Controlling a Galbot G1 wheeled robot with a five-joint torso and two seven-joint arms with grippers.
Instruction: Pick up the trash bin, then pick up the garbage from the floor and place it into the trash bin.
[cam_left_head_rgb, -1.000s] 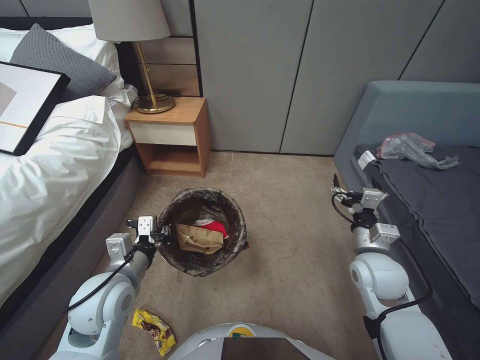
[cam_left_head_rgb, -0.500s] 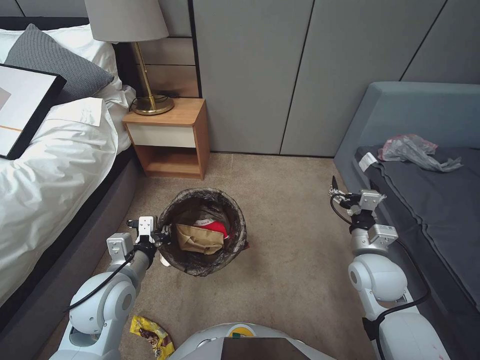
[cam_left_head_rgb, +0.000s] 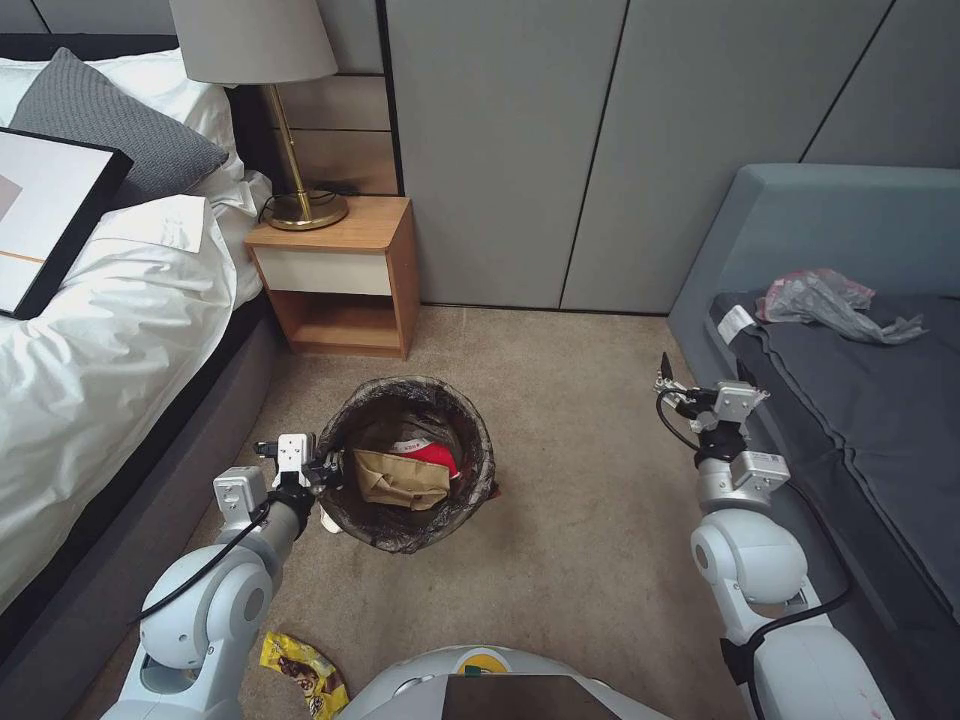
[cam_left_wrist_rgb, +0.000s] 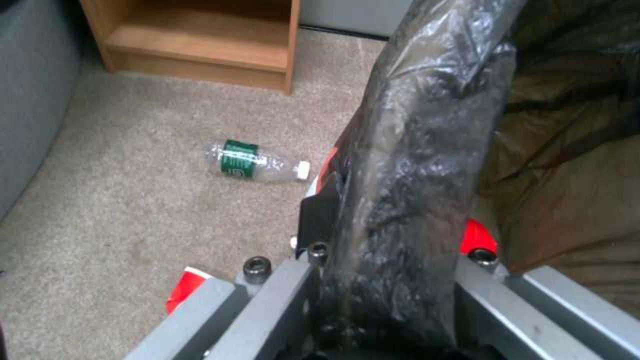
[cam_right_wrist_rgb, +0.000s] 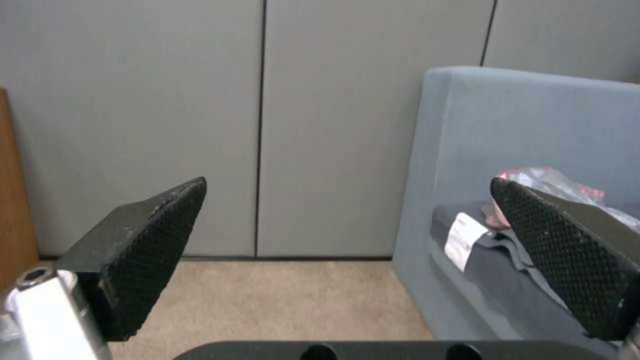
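Now left gripper (cam_left_head_rgb: 335, 466) fingers pinching trash bin (cam_left_head_rgb: 470, 440) rim, lifted.

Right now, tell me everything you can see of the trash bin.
The trash bin is a small round bucket lined with a dark, crinkled, glossy plastic bag folded over its rim. It hangs upright and open-topped in front of the robot, above the beige carpet near the wooden nightstand. The left pincer is clamped on the rim at the side nearer the bed, bag film caught between its fingers. Inside lie a tan paper bag and a red-and-white cup. The right pincer hangs open, apart from it.
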